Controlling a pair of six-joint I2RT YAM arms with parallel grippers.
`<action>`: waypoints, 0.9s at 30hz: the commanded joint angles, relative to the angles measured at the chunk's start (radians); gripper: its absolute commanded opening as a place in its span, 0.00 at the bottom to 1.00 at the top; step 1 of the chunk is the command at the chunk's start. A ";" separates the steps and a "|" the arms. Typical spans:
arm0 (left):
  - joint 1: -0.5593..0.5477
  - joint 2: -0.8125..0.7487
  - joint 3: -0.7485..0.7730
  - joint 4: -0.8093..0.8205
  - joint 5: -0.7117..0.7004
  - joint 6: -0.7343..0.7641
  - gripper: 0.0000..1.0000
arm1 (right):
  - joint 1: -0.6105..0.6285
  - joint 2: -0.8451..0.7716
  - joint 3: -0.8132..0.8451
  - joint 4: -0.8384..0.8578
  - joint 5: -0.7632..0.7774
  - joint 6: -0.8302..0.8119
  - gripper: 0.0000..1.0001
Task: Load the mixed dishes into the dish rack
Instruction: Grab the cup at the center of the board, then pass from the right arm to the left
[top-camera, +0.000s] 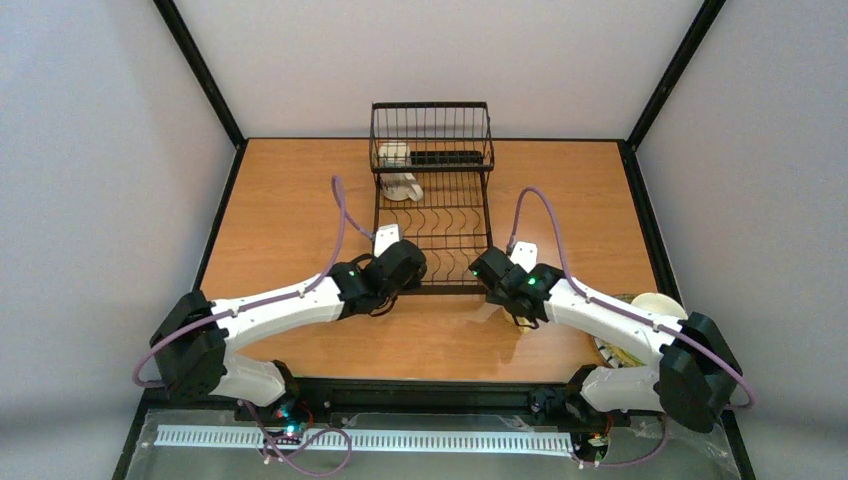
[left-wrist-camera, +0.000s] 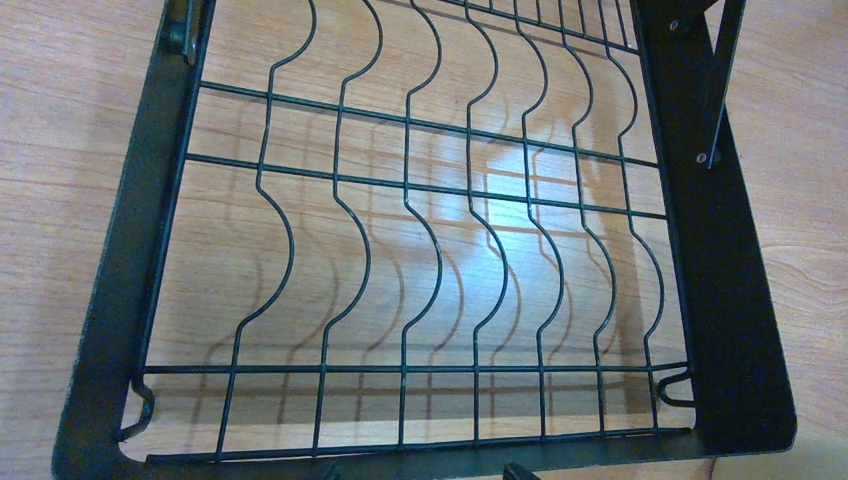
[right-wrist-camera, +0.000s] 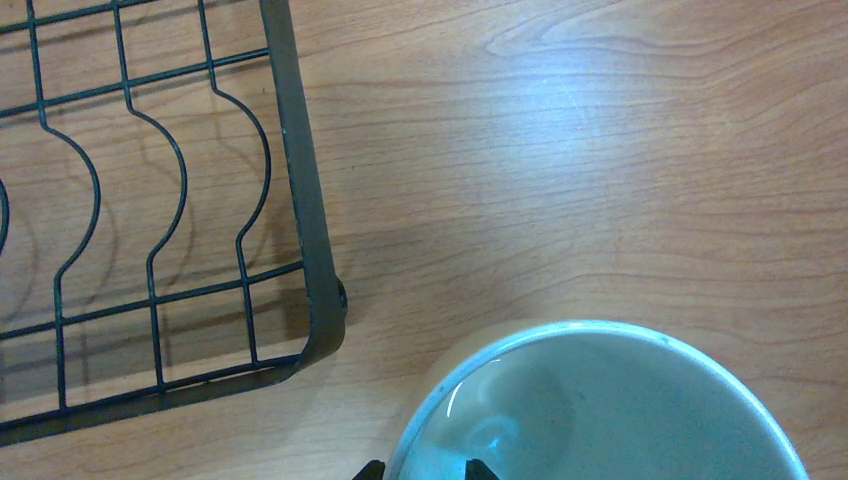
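My right gripper is at the rim of the mug, just off the near right corner of the rack

The pale mug sits upright on the table beside that corner, close to the frame but not touching it. One of my right fingertips is outside the rim and the other inside, and I cannot tell whether they have bitten on it. My left gripper hangs over the rack's near end, fingers wide apart and holding nothing. My worry is the hold: I have only the rim's edge, so a glazed mug could slip or swing down when lifted. If it tilts towards the rack it could strike the corner and shove the rack. My left arm is also over the slots the mug would need
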 joint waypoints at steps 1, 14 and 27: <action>-0.014 -0.028 -0.012 -0.025 -0.004 -0.014 0.91 | -0.006 -0.003 -0.011 -0.007 0.010 0.022 0.35; -0.014 -0.084 -0.030 -0.028 0.047 -0.013 0.94 | 0.000 -0.143 0.035 -0.075 -0.045 0.019 0.02; -0.014 -0.342 -0.140 0.149 0.334 -0.037 0.99 | 0.062 -0.256 0.256 0.074 -0.151 -0.048 0.02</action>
